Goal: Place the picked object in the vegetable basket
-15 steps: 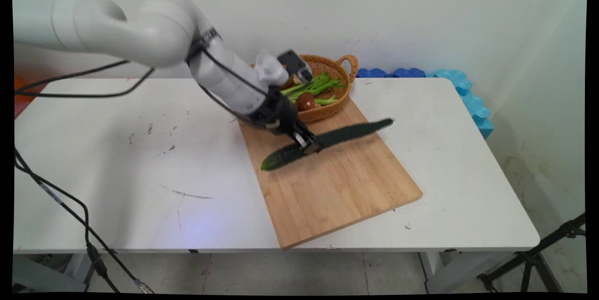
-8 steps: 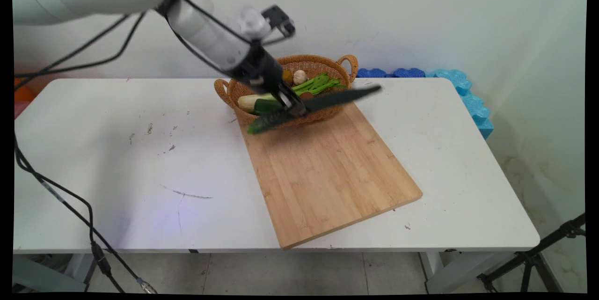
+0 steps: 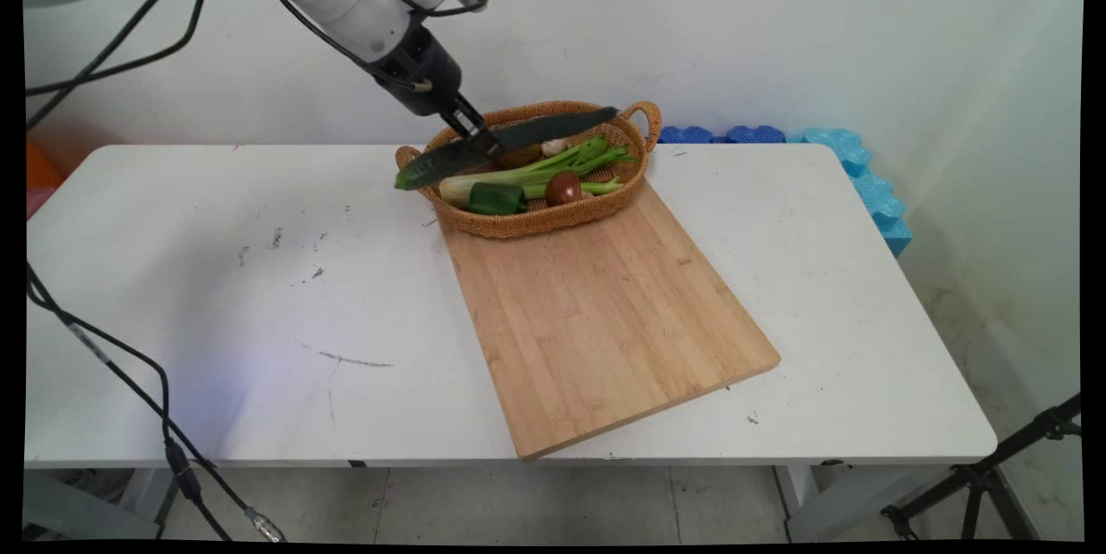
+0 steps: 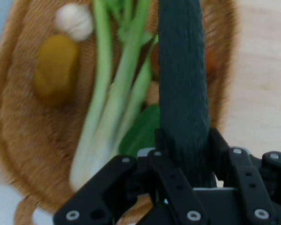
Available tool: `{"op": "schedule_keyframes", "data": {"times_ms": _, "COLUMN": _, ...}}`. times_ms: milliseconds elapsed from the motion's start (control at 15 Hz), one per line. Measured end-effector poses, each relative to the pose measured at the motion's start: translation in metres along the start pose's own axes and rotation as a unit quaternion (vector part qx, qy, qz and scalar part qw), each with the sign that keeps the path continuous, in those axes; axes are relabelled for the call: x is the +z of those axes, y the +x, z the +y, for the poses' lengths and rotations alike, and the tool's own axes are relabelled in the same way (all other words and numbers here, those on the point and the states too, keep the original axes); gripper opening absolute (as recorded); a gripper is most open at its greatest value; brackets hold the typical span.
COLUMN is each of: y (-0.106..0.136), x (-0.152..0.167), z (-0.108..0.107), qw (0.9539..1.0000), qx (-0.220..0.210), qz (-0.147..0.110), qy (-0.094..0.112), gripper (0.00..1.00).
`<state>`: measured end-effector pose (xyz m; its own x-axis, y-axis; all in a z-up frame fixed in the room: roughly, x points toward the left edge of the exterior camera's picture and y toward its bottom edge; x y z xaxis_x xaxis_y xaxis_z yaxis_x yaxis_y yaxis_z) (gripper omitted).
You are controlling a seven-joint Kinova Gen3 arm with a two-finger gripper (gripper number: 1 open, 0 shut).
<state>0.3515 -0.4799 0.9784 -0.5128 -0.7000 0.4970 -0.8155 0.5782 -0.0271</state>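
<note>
Gripping a long dark green cucumber (image 3: 505, 144) near its middle, the black two-finger gripper (image 3: 478, 136) holds it in the air over the oval woven wicker basket (image 3: 527, 221). Below lie a pale-stalked leafy green (image 3: 553, 167), a brown round item, perhaps a mushroom (image 3: 562, 187), and 1 white garlic bulb (image 4: 74, 21). Rightward, the light wooden cutting board (image 3: 605, 321) rests on the white table (image 3: 216, 295).

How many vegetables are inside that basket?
5 visible: celery, green pepper, brown mushroom, garlic, yellow-brown piece. The held cucumber may hide others.
</note>
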Motion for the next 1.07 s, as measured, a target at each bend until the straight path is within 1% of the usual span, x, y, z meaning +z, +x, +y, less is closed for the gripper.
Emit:
{"op": "schedule_keyframes", "data": {"times_ms": 133, "y": -0.002, "x": 0.003, "z": -0.009, "qw": 0.9998, "qx": -0.016, "qz": -0.007, "qy": 0.009, "gripper": 0.0}}
{"op": "schedule_keyframes", "data": {"times_ms": 600, "y": -0.012, "x": 0.029, "z": -0.031, "qw": 0.9983, "qx": -0.033, "qz": -0.032, "qy": 0.036, "gripper": 0.0}}
{"op": "schedule_keyframes", "data": {"times_ms": 800, "y": -0.013, "x": 0.038, "z": -0.037, "qw": 0.9976, "qx": -0.038, "qz": -0.038, "qy": 0.043, "gripper": 0.0}}
{"op": "schedule_keyframes", "data": {"times_ms": 933, "y": -0.013, "x": 0.043, "z": -0.039, "qw": 0.9975, "qx": -0.04, "qz": -0.038, "qy": 0.044, "gripper": 0.0}}
{"op": "schedule_keyframes", "data": {"times_ms": 1000, "y": -0.012, "x": 0.045, "z": -0.039, "qw": 0.9975, "qx": -0.041, "qz": -0.037, "qy": 0.043, "gripper": 1.0}}
{"op": "schedule_keyframes", "data": {"times_ms": 1067, "y": -0.012, "x": 0.047, "z": -0.039, "qw": 0.9976, "qx": -0.041, "qz": -0.036, "qy": 0.042, "gripper": 1.0}}
